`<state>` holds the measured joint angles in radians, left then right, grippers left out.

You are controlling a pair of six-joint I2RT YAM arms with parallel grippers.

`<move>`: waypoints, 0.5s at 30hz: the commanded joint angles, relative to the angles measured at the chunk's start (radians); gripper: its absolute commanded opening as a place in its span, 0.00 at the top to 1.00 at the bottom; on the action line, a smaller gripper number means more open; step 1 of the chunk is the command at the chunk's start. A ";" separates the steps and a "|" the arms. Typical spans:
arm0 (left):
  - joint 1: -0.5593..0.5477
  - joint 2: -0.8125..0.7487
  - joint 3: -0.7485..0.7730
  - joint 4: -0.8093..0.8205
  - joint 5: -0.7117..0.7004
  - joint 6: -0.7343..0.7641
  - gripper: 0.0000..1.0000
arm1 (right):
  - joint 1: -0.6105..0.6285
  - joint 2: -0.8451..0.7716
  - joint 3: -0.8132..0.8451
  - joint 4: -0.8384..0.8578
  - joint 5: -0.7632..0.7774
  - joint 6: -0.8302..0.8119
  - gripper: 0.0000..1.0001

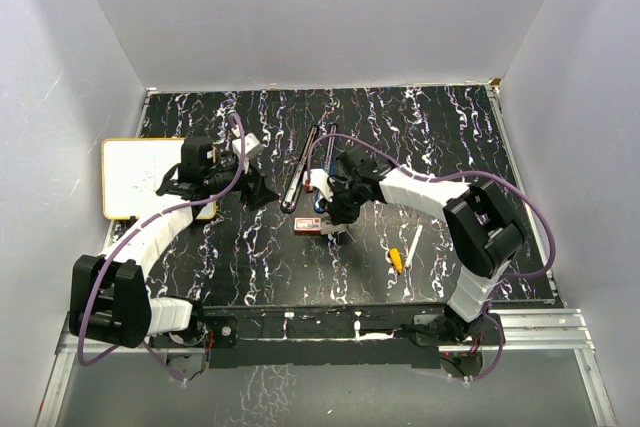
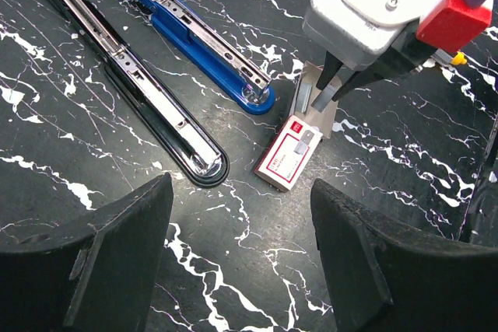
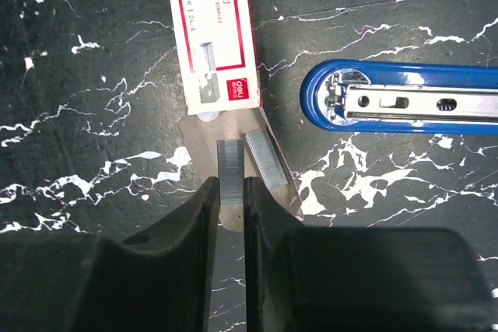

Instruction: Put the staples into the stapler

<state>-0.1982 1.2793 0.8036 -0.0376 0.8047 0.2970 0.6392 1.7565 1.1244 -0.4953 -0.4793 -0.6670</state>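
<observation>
Right pincer (image 3: 229, 184) narrow, pinched on the near end of one strip (image 3: 229, 162) of staples in the tan tray (image 3: 201, 136). Second strip (image 3: 264, 159) just right of the fingertips. Box (image 3: 212, 36) ahead and slightly left. Blue stapler (image 3: 405, 103) near, ahead to the right, lying open with channel bare. Black stapler (image 2: 156, 106) beyond it, also open. Left pincer (image 2: 241, 192) wide, holding nothing, well apart from the strip.

Probably mid-pick. Lift straight up, without dragging the neighbouring strip or the tray. Squeeze gently and avoid twisting: likely risk of snapping the glued strip. Carry level, align lengthwise with the blue channel, legs down, and lower fully before releasing.
</observation>
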 commanded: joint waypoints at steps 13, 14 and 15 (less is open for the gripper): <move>0.028 0.045 0.182 0.034 0.154 -0.185 0.24 | -0.132 -0.194 0.014 0.333 -0.231 0.366 0.87; 0.028 0.053 0.193 0.050 0.166 -0.215 0.24 | -0.139 -0.209 0.008 0.355 -0.242 0.393 0.87; 0.029 0.058 0.201 0.076 0.180 -0.266 0.24 | -0.146 -0.226 0.004 0.372 -0.252 0.419 0.87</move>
<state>-0.1772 1.3270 0.9394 -0.0055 0.8883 0.1509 0.5209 1.6207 1.1255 -0.2867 -0.6514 -0.3950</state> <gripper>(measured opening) 0.761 0.185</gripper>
